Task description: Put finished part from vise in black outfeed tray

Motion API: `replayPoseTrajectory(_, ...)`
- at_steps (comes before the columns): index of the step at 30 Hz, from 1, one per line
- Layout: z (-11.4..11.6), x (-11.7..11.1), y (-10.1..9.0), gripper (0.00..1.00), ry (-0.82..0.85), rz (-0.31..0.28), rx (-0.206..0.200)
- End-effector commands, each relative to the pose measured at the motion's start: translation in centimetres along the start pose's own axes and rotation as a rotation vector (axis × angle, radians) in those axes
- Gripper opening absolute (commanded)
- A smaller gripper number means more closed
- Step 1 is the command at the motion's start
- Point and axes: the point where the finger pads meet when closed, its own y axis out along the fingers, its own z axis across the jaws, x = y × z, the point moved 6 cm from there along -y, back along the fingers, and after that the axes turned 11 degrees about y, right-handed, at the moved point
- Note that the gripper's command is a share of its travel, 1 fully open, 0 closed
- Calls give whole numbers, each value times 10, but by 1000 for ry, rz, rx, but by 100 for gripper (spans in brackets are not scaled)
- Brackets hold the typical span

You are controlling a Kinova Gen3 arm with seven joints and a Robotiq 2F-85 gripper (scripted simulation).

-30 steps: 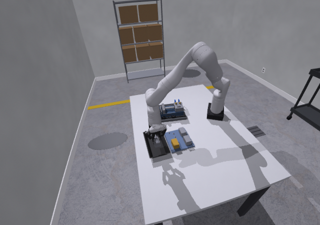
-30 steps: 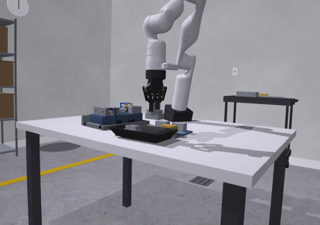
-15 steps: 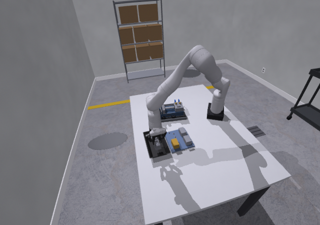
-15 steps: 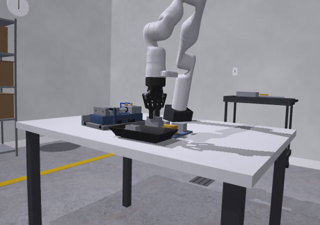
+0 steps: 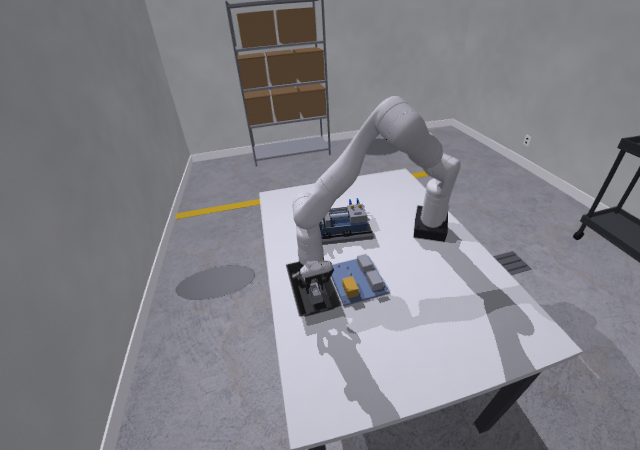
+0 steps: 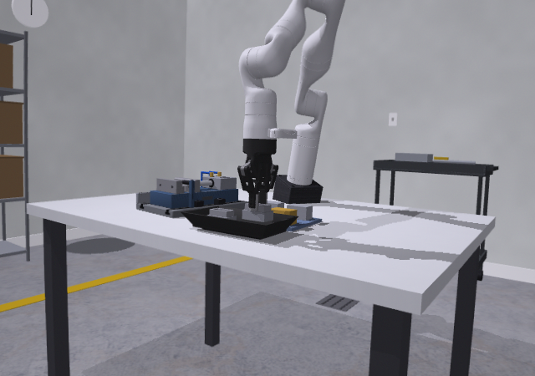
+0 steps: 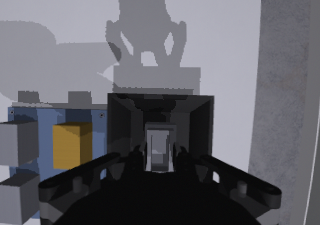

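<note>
My gripper (image 6: 257, 199) is shut on the finished part (image 6: 257, 212), a grey block with a pocket on top, and holds it low inside the black outfeed tray (image 6: 242, 221). The part looks to be at or just above the tray floor. Another grey pocketed block (image 6: 221, 211) lies in the tray a little to the left of it. In the wrist view the held part (image 7: 160, 149) sits between my fingertips over the dark tray (image 7: 161, 120). From above, my gripper (image 5: 315, 280) covers the tray. The blue vise (image 5: 345, 221) stands behind, with no block in its jaws.
A blue fixture plate (image 5: 360, 277) lies right of the tray, carrying a yellow block (image 5: 351, 285) and two grey blocks (image 5: 370, 270). The arm's black base (image 5: 430, 226) is at the table's far right. A black cart (image 6: 434, 165) stands off the table.
</note>
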Motion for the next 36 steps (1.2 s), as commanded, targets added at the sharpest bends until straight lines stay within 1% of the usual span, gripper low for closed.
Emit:
replayPoseTrajectory(1,0,1,3,0,1,-1,-1)
replayPoseTrajectory(12,0,1,9,0,1,-1,-1)
replayPoseTrajectory(36,0,1,9,0,1,-1,-1)
